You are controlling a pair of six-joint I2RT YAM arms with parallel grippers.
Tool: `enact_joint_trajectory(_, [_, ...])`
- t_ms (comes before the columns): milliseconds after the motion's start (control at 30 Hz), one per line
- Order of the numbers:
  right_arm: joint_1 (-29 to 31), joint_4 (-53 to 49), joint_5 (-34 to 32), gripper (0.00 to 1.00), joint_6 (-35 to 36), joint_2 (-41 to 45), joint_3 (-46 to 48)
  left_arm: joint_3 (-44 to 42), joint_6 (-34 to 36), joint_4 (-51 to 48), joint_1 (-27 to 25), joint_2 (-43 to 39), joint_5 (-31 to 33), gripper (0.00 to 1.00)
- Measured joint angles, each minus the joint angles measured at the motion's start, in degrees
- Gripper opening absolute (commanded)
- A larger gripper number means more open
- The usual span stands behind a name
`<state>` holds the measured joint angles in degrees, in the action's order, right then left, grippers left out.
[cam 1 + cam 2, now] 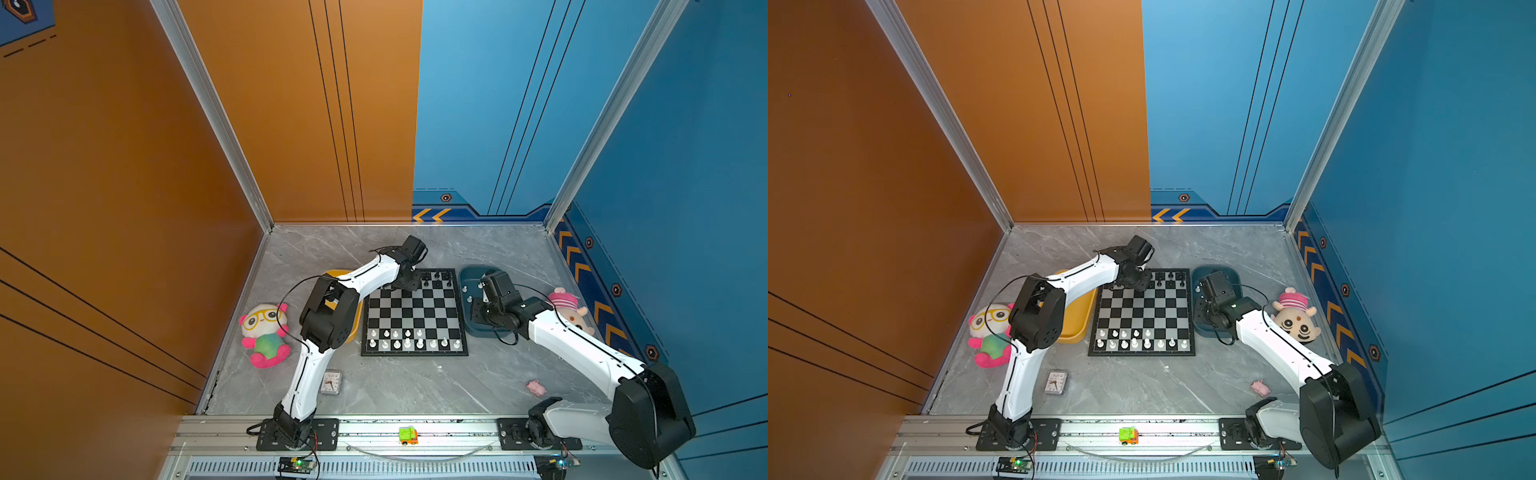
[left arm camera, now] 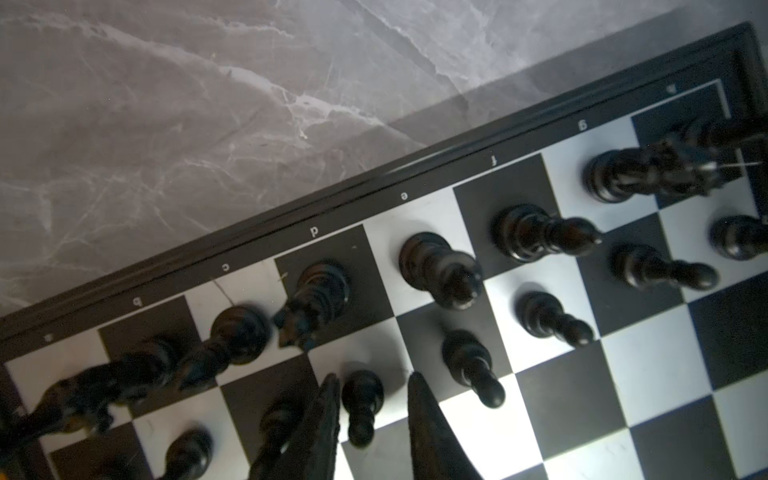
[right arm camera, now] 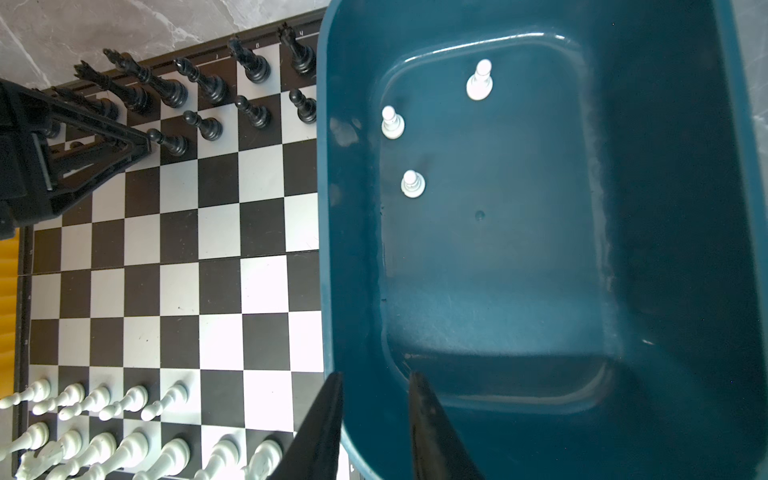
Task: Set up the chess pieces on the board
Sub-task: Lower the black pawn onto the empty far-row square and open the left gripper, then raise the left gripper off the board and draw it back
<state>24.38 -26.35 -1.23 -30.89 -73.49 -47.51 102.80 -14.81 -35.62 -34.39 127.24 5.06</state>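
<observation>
The board (image 1: 414, 353) lies mid-table in both top views. Black chess pieces (image 1: 437, 279) fill its far rows, and white ones (image 1: 407, 338) stand in its near rows. My left gripper (image 2: 374, 376) hangs over the far left part of the board (image 2: 665, 374). A black pawn (image 2: 361, 399) stands between its fingers, with a gap on one side, so it is open. My right gripper (image 3: 377, 375) is open and empty over the near end of the teal tray (image 3: 665, 208). Three white pawns (image 3: 412, 185) stand in that tray.
A yellow tray (image 1: 332, 274) lies left of the board under the left arm. Left of it sits a panda plush (image 1: 264, 332). A pink-hatted plush (image 1: 569, 307) lies by the right wall. A clock (image 1: 331, 381), a pink pig (image 1: 536, 387) and a green toy car (image 1: 408, 435) lie near the front.
</observation>
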Motion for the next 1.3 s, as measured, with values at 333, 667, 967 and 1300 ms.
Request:
enact_joint_trajectory(333, [0.0,0.0,0.0,0.3,0.0,0.0,0.0,0.0,0.0,0.0,0.0,0.0,0.0,0.32])
enact_joint_trajectory(667, [0.0,0.0,0.0,0.3,0.0,0.7,0.2,-0.9,0.0,0.0,-0.2,-0.9,0.1,0.33])
enact_joint_trajectory(967, [0.0,0.0,0.0,0.3,0.0,1.3,0.5,-1.6,0.0,0.0,-0.2,-3.9,0.3,0.33])
enact_joint_trajectory(1300, [0.1,-0.2,0.0,0.3,0.0,2.4,0.5,-5.1,0.4,-0.1,-0.6,-10.8,2.2,0.33])
